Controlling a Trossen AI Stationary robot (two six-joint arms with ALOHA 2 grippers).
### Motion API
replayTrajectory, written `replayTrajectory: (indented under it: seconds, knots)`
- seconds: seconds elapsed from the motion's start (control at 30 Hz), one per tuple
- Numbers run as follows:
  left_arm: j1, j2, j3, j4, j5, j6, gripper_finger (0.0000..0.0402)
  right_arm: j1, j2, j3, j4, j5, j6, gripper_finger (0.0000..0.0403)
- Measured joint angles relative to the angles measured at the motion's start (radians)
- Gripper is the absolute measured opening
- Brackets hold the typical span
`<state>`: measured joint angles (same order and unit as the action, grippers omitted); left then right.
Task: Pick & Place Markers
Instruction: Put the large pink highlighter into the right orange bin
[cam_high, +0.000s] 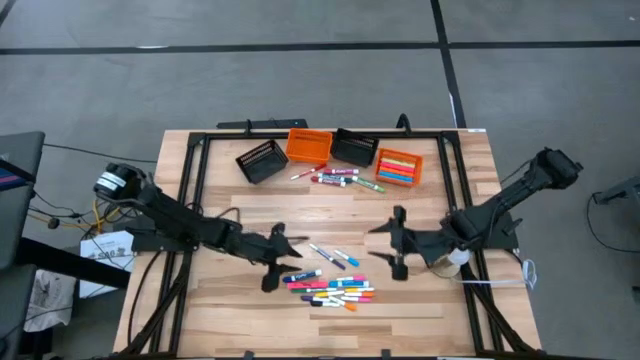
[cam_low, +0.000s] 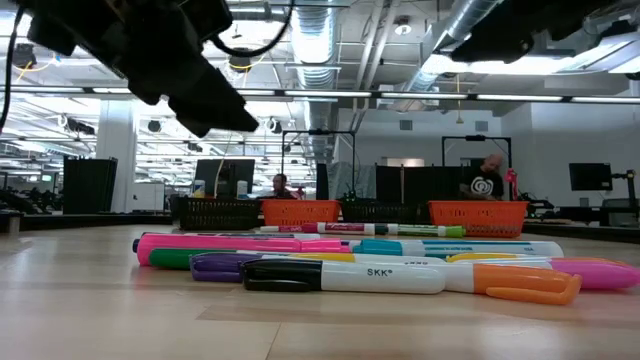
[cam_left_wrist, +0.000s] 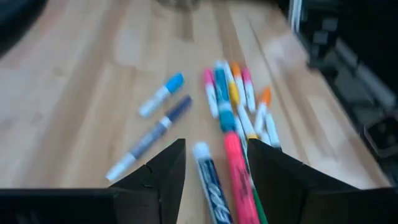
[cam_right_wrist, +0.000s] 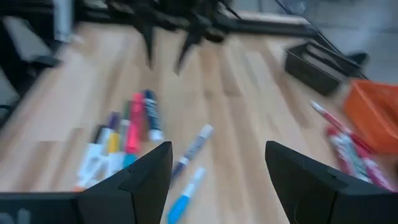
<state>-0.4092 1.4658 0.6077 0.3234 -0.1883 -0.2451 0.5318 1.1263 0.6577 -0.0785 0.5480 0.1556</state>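
Note:
A pile of coloured markers (cam_high: 333, 290) lies flat on the wooden table near its near edge; it also shows in the low view (cam_low: 360, 268). Two loose markers (cam_high: 333, 253) lie just beyond it. A second group of markers (cam_high: 338, 178) lies by the bins. My left gripper (cam_high: 283, 258) hovers open at the pile's left end; in its wrist view (cam_left_wrist: 214, 167) a dark blue marker (cam_left_wrist: 210, 183) and a pink one (cam_left_wrist: 238, 177) lie between and below the fingers. My right gripper (cam_high: 397, 245) hovers open to the pile's right (cam_right_wrist: 217, 168), touching nothing.
Two black bins (cam_high: 262, 160) (cam_high: 354, 148) and two orange bins (cam_high: 308, 147) (cam_high: 398, 167) stand along the far side; the right orange one holds markers. A black frame rail (cam_high: 190, 180) edges the table. People (cam_low: 488, 178) show in the room behind. Bare wood lies between the two marker groups.

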Motion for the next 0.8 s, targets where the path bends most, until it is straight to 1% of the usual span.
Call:
replayTrajectory:
  seconds: [0.1, 0.23, 0.3, 0.43, 0.53, 0.67, 0.8]
  knots:
    - [-0.028, 0.05, 0.081, -0.1, 0.001, 0.0, 0.0173, 0.04, 0.0, -0.042, 0.099, 0.0, -0.035, 0.0249]
    - [-0.073, 0.091, 0.133, -0.108, 0.0, -0.002, 0.0173, 0.053, 0.0, -0.046, 0.118, 0.001, -0.043, 0.0249]
    - [-0.1, 0.107, 0.139, -0.115, -0.018, -0.005, 0.0173, 0.053, 0.0, -0.046, 0.118, 0.0, -0.043, 0.0249]
    - [-0.151, 0.12, 0.139, -0.121, -0.118, 0.01, 0.0173, 0.053, 0.0, -0.046, 0.118, 0.0, -0.043, 0.0249]
    - [-0.168, 0.12, 0.139, -0.122, -0.176, 0.028, 0.0173, 0.053, 0.0, -0.046, 0.12, 0.0, -0.036, 0.0249]
    - [-0.174, 0.127, 0.135, -0.12, -0.183, 0.028, 0.0173, 0.053, 0.0, -0.046, 0.134, 0.0, -0.033, 0.0249]
    - [-0.172, 0.181, 0.118, -0.122, -0.186, 0.023, 0.0173, 0.053, 0.0, -0.046, 0.155, 0.0, -0.032, 0.0249]
